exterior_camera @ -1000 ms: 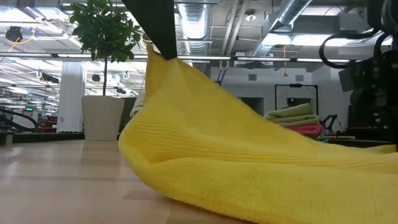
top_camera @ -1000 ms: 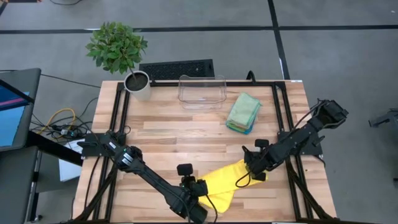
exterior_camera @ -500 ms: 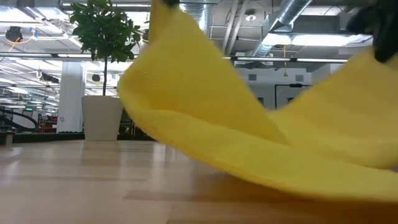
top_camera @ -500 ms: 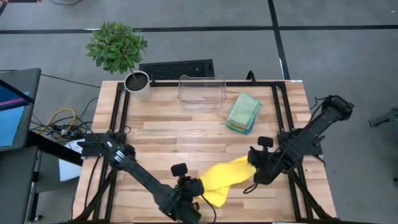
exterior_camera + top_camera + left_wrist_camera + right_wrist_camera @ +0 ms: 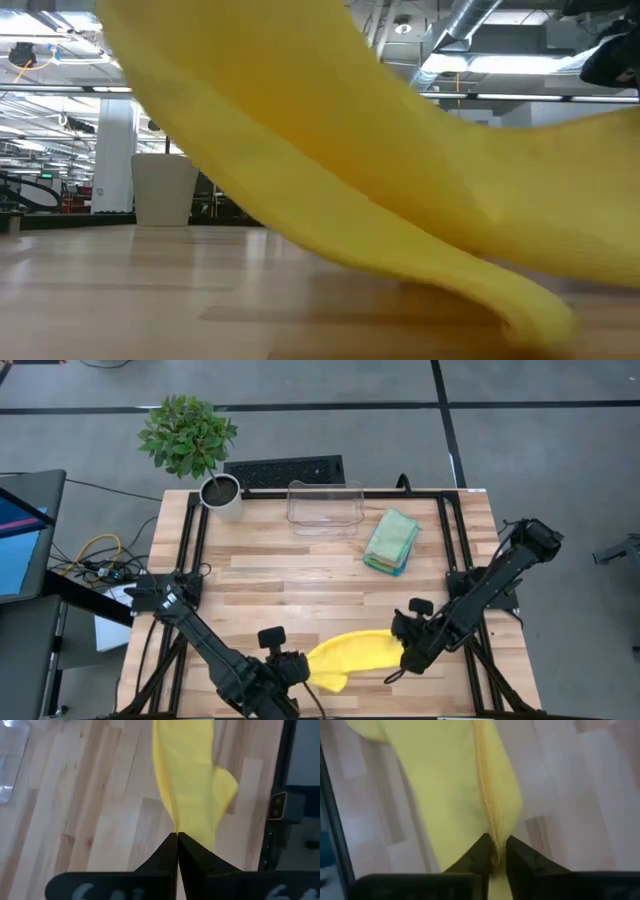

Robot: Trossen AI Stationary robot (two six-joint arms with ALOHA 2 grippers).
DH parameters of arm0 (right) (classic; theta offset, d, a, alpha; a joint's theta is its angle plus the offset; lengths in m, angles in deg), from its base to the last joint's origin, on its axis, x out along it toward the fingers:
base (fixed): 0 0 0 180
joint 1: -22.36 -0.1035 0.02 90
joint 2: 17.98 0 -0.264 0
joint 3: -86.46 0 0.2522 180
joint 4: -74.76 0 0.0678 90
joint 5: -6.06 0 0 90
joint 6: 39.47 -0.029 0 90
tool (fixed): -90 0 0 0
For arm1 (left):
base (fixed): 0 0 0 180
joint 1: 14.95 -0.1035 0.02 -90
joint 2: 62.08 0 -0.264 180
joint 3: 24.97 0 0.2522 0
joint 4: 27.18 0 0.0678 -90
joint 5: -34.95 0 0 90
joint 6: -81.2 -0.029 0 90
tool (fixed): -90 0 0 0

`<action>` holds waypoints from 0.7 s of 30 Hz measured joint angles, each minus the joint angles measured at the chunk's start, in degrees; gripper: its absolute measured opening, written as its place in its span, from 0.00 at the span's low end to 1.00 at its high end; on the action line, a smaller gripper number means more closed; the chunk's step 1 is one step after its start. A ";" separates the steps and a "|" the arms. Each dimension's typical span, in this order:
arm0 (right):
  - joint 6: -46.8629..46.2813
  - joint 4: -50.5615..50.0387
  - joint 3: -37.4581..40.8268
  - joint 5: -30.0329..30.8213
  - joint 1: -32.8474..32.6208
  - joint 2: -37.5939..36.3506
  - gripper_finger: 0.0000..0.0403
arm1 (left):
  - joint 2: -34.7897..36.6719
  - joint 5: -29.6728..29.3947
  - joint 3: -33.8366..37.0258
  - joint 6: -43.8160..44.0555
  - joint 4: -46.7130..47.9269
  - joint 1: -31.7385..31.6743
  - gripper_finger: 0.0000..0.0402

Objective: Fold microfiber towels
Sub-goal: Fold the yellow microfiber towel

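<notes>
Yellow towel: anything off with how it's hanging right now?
The yellow towel is bunched into a narrow sagging band, not spread flat, strung between the left gripper and the right gripper near the table's front edge. Each gripper pinches an end. The folded stack near the clear bin looks tidy.

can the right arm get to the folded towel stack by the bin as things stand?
Probably not yet. The path over the table looks free, but the right gripper is shut on the yellow towel, sharing it with the left gripper. The stack lies beside the clear bin.
</notes>
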 joint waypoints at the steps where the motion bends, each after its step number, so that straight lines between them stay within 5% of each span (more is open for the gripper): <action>1: 0.02 0.56 -0.02 -0.90 -0.17 0.42 0.18 | 0.53 0.24 0.00 -0.14 0.02 -0.02 0.00; 14: 0.08 -3.88 -0.02 0.07 -0.25 0.88 0.50 | 1.86 -5.39 1.43 -1.18 0.08 -0.94 0.00; 21: 6.38 1.17 0.00 4.53 1.68 6.41 0.55 | 1.80 -5.84 4.46 -1.39 0.05 -1.55 0.00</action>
